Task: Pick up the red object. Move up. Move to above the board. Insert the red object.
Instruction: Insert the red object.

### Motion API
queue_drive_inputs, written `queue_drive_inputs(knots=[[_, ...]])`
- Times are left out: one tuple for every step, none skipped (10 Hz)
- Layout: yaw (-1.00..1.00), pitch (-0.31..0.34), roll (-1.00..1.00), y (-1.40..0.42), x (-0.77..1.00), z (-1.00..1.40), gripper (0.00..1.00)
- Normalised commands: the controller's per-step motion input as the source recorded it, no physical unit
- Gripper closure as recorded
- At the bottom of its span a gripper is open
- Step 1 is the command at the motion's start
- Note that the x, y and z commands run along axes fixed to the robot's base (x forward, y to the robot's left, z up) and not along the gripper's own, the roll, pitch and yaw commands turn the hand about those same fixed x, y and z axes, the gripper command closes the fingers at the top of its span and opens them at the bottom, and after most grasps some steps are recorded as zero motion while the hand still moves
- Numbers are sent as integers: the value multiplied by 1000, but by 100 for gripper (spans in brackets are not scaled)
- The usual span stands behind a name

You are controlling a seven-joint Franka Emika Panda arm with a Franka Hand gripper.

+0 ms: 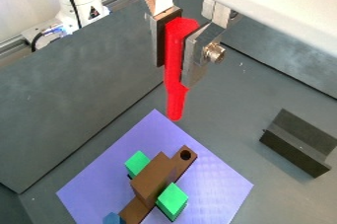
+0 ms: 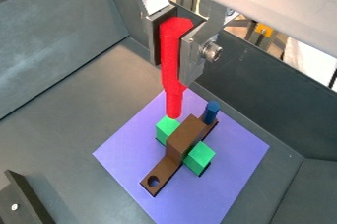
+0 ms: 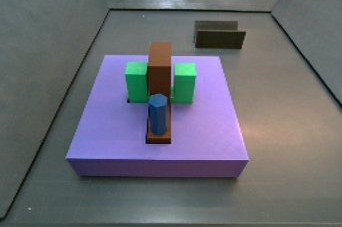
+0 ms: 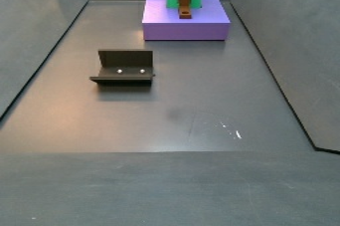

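You have the red object (image 1: 178, 65) pinched upright in the gripper (image 1: 182, 48), held high over the purple slab (image 1: 211, 179); neither side view shows the arm. The pick-up and lift look done, so you're on the move to above the board (image 1: 156, 181). In a side view, left to right, sit a green block (image 3: 136, 81), the board with the blue peg (image 3: 158, 114) at its near end, then another green block. Next, centre the peg's tip over the board's open hole (image 1: 187, 155), then lower straight. The fixture (image 4: 123, 68) stands well apart.
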Motion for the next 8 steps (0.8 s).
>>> queue_drive_inputs(knots=[[0, 0, 19, -74, 0, 0, 100], [0, -19, -79, 0, 0, -86, 100], [-177, -96, -286, 97, 120, -529, 100], [-389, -190, -347, 354, 94, -323, 100], [-180, -83, -286, 654, 14, -534, 100], [-43, -69, -130, 863, 0, -797, 100], [0, -30, 251, 263, -89, -871, 100], [0, 0, 329, 0, 0, -726, 100]])
